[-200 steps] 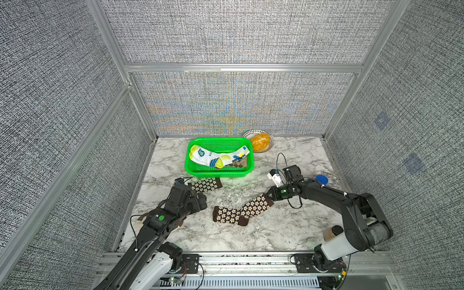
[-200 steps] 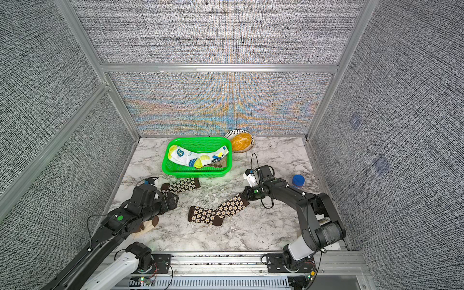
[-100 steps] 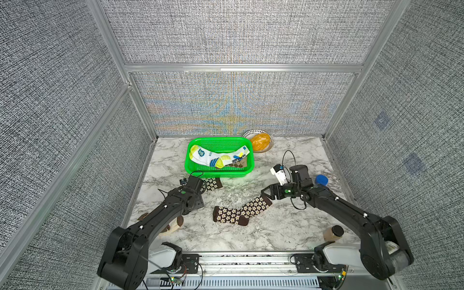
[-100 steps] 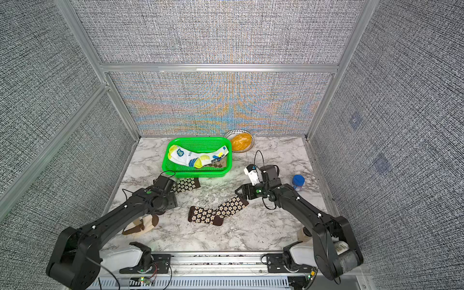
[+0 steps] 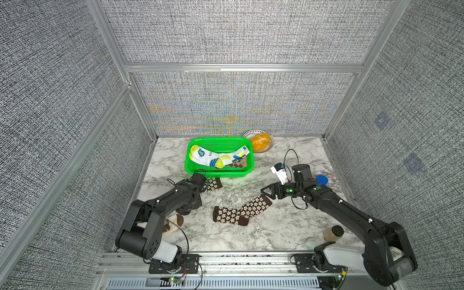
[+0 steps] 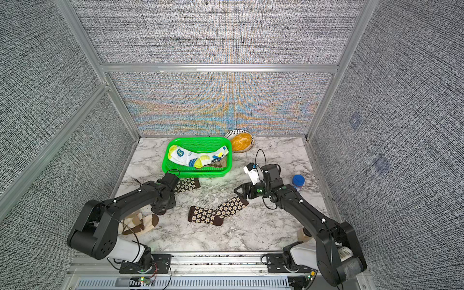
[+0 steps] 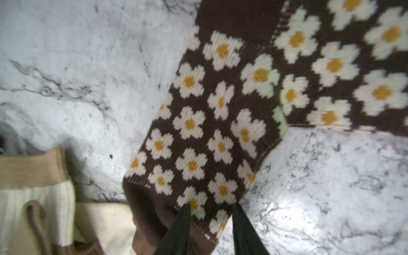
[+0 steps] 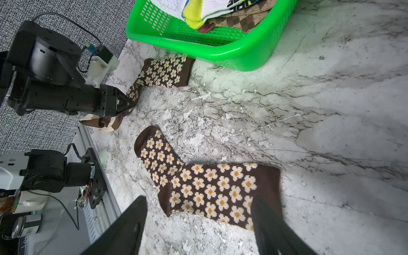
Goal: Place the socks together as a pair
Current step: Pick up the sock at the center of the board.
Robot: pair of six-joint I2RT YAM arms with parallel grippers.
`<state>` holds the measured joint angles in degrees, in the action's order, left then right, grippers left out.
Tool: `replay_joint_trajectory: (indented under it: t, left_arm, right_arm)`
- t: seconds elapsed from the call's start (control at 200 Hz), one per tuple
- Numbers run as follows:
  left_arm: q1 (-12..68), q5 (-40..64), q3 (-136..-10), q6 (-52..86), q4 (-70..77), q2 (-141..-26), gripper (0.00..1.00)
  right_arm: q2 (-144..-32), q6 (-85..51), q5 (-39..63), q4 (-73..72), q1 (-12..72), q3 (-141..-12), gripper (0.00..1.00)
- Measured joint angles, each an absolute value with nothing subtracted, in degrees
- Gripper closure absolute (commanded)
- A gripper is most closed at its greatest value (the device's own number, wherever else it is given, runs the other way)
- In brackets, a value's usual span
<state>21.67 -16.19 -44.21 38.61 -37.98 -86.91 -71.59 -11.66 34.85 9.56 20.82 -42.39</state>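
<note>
Sock (image 5: 213,184) just before basket (image 5: 226,173), 2nd sock (image 5: 242,212) nearer front

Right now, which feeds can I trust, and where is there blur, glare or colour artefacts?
Left wrist view: soft, the flowered sock between the open fingers blurred, a glare patch on the marble tabletop. Right wrist view: the loose flowered sock crisp, the right fingers dark and out of focus, a green cast beside the green basket. Both top views: sharp, evenly lit, rainbow moiré on the back wall.

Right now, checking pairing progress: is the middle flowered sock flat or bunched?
Flat: the sock lies spread on the marble, toe to cuff.
</note>
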Motion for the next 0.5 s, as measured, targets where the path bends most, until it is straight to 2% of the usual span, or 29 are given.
replay_joint_trajectory:
  t: [0.14, 0.3, 0.5]
  left_arm:
    - [21.71, -14.63, -43.83, 37.45, -37.76, -87.55, 1.00]
    - [21.78, -11.94, -42.83, 36.34, -39.22, -83.22, 1.00]
    - [23.24, -7.97, -43.75, 34.85, -41.67, -72.03, 1.00]
  right_arm:
    - [-70.87, -11.81, 34.98, 9.56, 20.82, -42.41, 0.24]
    - [-70.87, -12.08, 35.03, 9.32, 20.82, -42.70, 0.24]
    - [-71.22, -12.71, 35.03, 8.27, 20.82, -42.78, 0.24]
